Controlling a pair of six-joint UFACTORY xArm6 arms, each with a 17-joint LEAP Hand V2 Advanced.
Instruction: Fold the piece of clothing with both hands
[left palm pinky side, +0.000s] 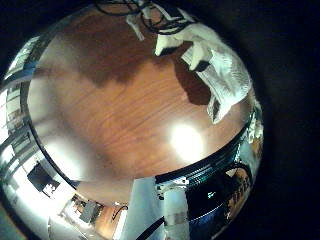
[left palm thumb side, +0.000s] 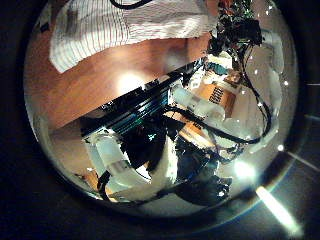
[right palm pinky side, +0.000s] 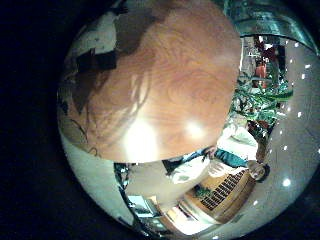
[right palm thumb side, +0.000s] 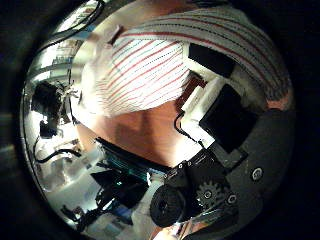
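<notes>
A white striped garment (right palm thumb side: 165, 60) hangs in folds above a wooden table (left palm pinky side: 120, 110), filling much of the right thumb side palm view, so it sits close under the right hand (right palm thumb side: 225, 110). Which way its long axis runs cannot be told. The left hand (left palm pinky side: 215, 65) holds part of the garment above the table. Whether the right hand's fingers are apart or together cannot be told.

1 striped shirt (right palm thumb side: 165, 60), 1 wooden table (left palm pinky side: 110, 110)

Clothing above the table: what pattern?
Clothing: thin stripes on a pale ground, clearest in the right thumb side palm view.
</notes>
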